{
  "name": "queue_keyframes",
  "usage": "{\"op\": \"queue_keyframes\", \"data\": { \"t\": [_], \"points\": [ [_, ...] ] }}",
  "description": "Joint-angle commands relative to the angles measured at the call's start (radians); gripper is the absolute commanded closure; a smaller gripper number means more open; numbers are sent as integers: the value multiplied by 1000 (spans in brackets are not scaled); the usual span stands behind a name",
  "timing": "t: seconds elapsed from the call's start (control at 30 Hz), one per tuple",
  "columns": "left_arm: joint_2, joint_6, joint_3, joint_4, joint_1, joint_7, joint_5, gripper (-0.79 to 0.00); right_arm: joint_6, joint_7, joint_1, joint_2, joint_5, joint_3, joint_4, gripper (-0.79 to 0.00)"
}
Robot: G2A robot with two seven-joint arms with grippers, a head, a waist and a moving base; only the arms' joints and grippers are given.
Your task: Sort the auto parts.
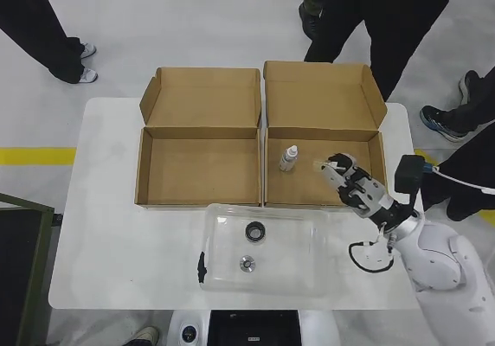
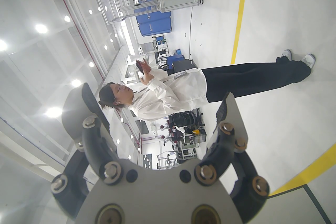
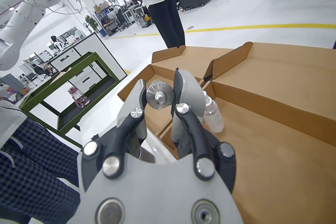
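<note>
My right gripper (image 3: 158, 96) is shut on a silver round metal part (image 3: 160, 98). It hangs over the right cardboard box (image 1: 364, 186), near its middle (image 1: 328, 163). A small clear bottle (image 1: 289, 157) stands upright in that box, just beside the held part (image 3: 213, 116). The left cardboard box (image 1: 148, 169) holds nothing. In the clear plastic tray (image 1: 312, 216) at the front lie a black ring part (image 1: 256, 232) and a silver round part (image 1: 247, 264). My left gripper (image 2: 157, 107) is open, raised high off the table and facing the room, with nothing between its fingers.
A small black piece (image 1: 202, 266) sits at the tray's left edge. Both box lids stand open towards the back. People stand around the table's far side and right. A green metal rack (image 3: 68, 83) stands off the table's left side.
</note>
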Motion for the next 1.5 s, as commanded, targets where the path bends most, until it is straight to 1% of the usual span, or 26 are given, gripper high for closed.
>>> {"op": "queue_keyframes", "data": {
  "t": [0.0,0.07,0.2,0.4,0.73,1.0,1.27,1.33,1.4,1.47],
  "points": [
    [0,0,0,0,0,0,0,-785,-10,10,4,2,-57,6,7,0],
    [0,0,0,0,0,0,0,-785,-17,24,10,3,-120,7,13,0],
    [0,0,0,0,0,0,0,-785,-53,86,35,10,-302,2,12,0],
    [0,0,0,0,0,0,0,-785,-66,137,95,12,-446,-42,51,0],
    [0,0,0,0,0,0,0,-785,-40,180,226,-2,-546,-167,181,0],
    [0,0,0,0,0,0,0,-785,-19,206,292,-12,-618,-243,252,0],
    [0,0,0,0,0,0,0,-785,-14,237,341,-20,-670,-294,296,-3],
    [0,0,0,0,0,0,0,-785,-18,242,351,-23,-671,-307,304,-74],
    [0,0,0,0,0,0,0,-785,-16,249,361,-25,-667,-317,315,-206],
    [0,0,0,0,0,0,0,-785,-21,258,373,-28,-671,-331,323,-209]
  ]
}}
